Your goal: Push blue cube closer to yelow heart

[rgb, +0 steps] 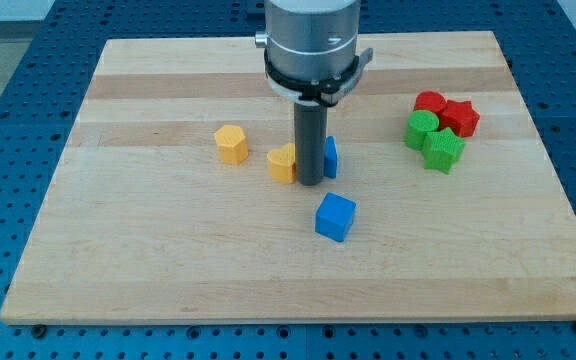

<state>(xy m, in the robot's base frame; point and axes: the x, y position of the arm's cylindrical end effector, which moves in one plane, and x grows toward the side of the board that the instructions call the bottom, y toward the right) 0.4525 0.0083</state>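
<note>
The blue cube lies just below the board's middle. The yellow heart lies up and to its left, partly hidden by my rod. My tip rests on the board between the yellow heart and a second blue block, whose shape is hidden behind the rod. The tip is a short way above and left of the blue cube, not touching it.
A yellow hexagon block lies left of the heart. At the view's right, a red cylinder, a red star, a green cylinder and a green star are clustered. The wooden board sits on a blue perforated table.
</note>
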